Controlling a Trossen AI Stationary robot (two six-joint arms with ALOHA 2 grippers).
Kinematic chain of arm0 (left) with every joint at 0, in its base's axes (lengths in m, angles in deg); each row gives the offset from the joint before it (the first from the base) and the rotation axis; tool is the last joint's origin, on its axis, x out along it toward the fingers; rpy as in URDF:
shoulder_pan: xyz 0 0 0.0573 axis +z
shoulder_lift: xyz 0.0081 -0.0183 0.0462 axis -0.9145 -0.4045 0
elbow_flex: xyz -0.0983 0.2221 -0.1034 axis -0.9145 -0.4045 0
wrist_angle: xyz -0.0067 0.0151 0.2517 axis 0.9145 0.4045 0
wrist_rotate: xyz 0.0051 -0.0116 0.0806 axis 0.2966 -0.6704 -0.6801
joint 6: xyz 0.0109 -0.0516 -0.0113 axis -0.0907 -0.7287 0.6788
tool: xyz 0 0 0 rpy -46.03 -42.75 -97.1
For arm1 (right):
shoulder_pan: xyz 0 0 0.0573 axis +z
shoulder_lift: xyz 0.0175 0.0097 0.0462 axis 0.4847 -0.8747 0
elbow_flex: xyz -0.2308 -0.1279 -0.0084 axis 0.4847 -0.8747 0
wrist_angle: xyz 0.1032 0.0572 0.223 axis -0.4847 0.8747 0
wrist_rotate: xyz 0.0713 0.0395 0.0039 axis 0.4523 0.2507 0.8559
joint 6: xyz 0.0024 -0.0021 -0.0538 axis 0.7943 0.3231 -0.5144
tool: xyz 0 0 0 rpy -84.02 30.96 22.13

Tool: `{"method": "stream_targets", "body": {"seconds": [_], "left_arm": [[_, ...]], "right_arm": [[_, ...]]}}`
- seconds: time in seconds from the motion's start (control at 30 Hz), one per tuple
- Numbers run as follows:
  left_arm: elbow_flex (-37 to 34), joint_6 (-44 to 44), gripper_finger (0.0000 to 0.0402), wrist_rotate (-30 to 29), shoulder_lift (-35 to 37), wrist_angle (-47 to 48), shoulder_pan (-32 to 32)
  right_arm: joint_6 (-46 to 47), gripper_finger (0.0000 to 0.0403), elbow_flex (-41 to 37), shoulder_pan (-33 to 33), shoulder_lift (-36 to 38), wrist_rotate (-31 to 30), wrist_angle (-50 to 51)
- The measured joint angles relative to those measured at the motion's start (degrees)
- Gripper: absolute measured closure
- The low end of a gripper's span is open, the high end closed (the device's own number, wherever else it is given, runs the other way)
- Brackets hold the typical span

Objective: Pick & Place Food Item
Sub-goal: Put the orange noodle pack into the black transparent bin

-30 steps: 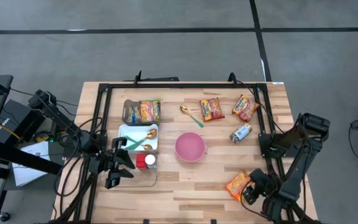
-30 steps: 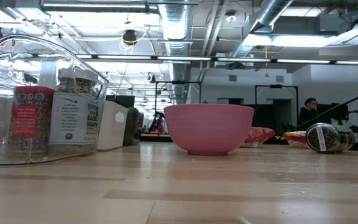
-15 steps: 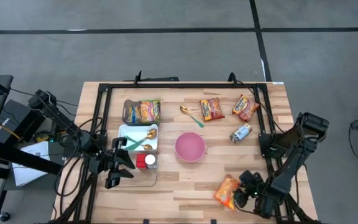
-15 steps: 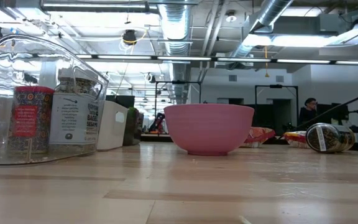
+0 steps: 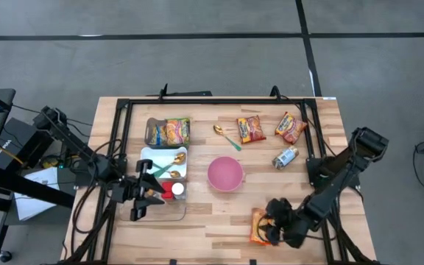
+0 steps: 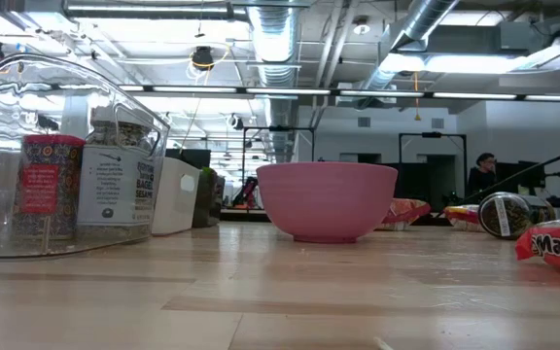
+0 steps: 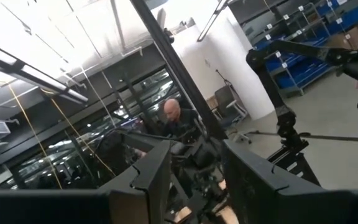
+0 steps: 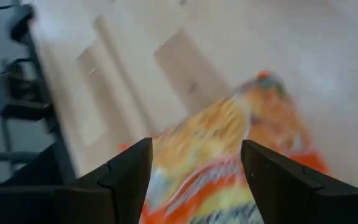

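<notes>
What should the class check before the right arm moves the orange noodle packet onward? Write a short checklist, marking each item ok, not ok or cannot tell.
1. Noodle packet sits between the right gripper fingers: ok.
2. Packet lifted off the table: cannot tell.
3. Pink bowl upright and empty: ok.
4. Bare table between packet and bowl: ok.
5. Left gripper waits over by the clear bin, away from the bowl: ok.

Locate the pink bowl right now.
In the high view the pink bowl sits near the table's middle, empty, right of the clear tray holding the spice jars and up-left of the ramen packet at the right gripper.
</notes>
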Motion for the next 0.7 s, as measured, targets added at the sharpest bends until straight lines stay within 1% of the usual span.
{"method": "stream_targets", "body": {"seconds": [0.17, 0.23, 0.3, 0.37, 0.5, 0.57, 0.7], "left_arm": [[0.0, -1.27, 0.0266, 0.0, -0.02, 0.0, 0.52], [0.0, -1.29, 0.0266, 0.02, -0.02, 0.0, 0.5], [0.0, -1.26, 0.0266, 0.02, -0.02, 0.02, 0.51], [0.0, -1.22, 0.0266, 0.03, -0.02, 0.0, 0.52], [0.0, -1.2, 0.0266, 0.03, -0.02, 0.0, 0.52], [0.0, -1.16, 0.0266, 0.04, -0.02, -0.02, 0.52], [0.0, -1.14, 0.0266, 0.07, -0.02, 0.0, 0.51]], "right_arm": [[8.77, 0.0163, 0.07, 6.54, 1.0, 0.02, -1.98], [12.41, 0.0163, 0.8, 9.63, -0.03, -0.03, -2.71], [13.61, 0.0163, 1.97, 12.1, -1.69, -0.07, -3.42], [11.44, 0.0163, 3.81, 13.74, -3.99, -0.06, -3.63], [2.94, 0.0163, 7.85, 14.85, -8.64, -0.18, -2.34], [1.19, 0.0163, 9.78, 14.81, -10.93, -0.19, 0.97], [2.0, 0.0163, 14.81, 14.21, -15.34, 1.95, 11.17]]}}
